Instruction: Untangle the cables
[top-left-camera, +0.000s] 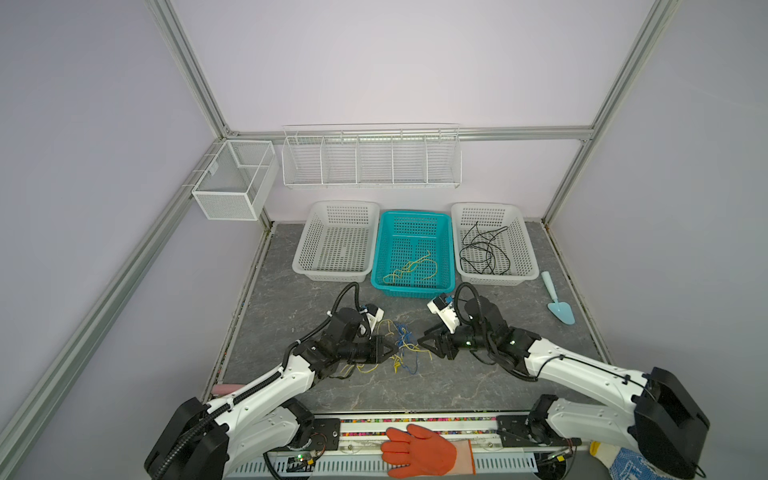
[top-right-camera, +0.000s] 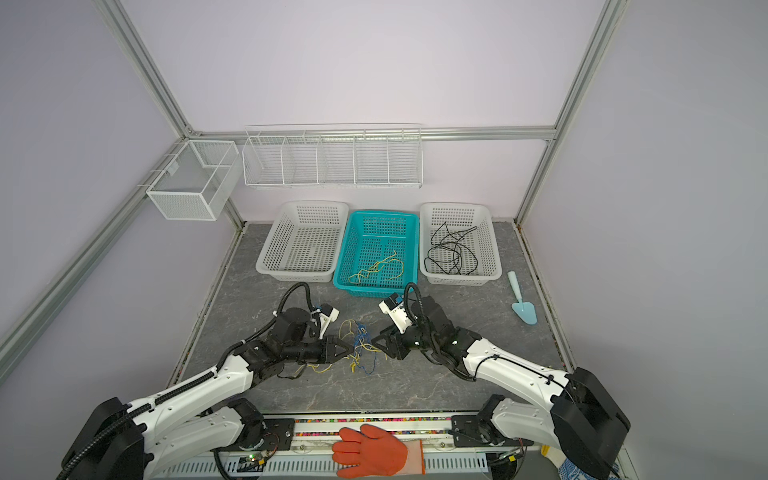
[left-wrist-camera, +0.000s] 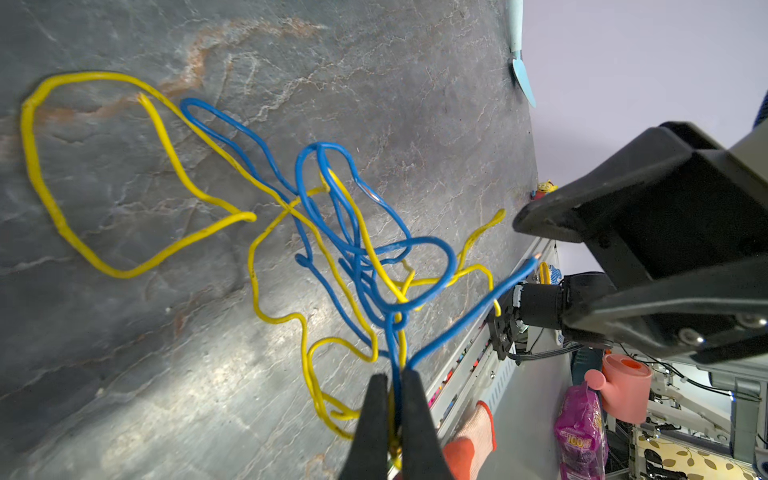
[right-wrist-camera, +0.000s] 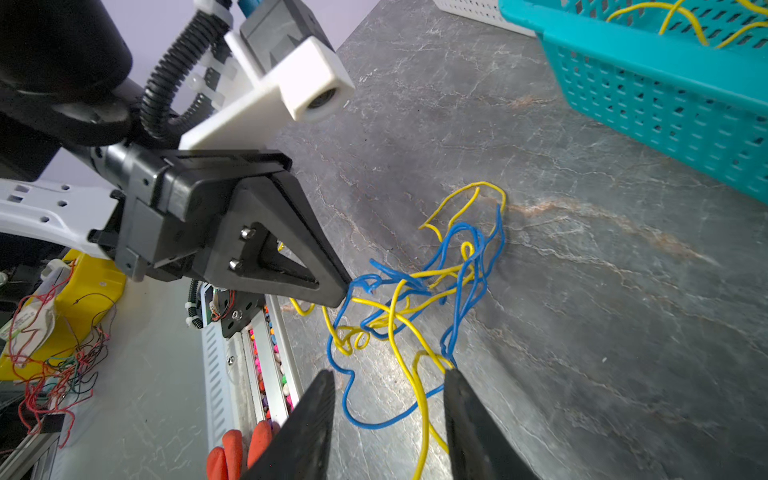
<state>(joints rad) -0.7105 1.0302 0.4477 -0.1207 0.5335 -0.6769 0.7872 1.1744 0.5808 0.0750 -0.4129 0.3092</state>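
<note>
Sprawled on the grey marbled tabletop (top-left-camera: 291, 307) in both top views: a tangle of thin yellow and blue cables (top-left-camera: 405, 347). Grips unreadable there, plain in the wrist views: left gripper (left-wrist-camera: 395, 380) pinching blue and yellow strands; right gripper (right-wrist-camera: 388, 374) spread, loops lying between its jaws.

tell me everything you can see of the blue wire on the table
The blue cable is a thin, limp, plastic-coated wire, folded into loose loops and tangled with the yellow cable on the grey table. One end shows a bare tip. The left gripper is shut on a blue strand with yellow; the right gripper is open, strands between its jaws.
</note>
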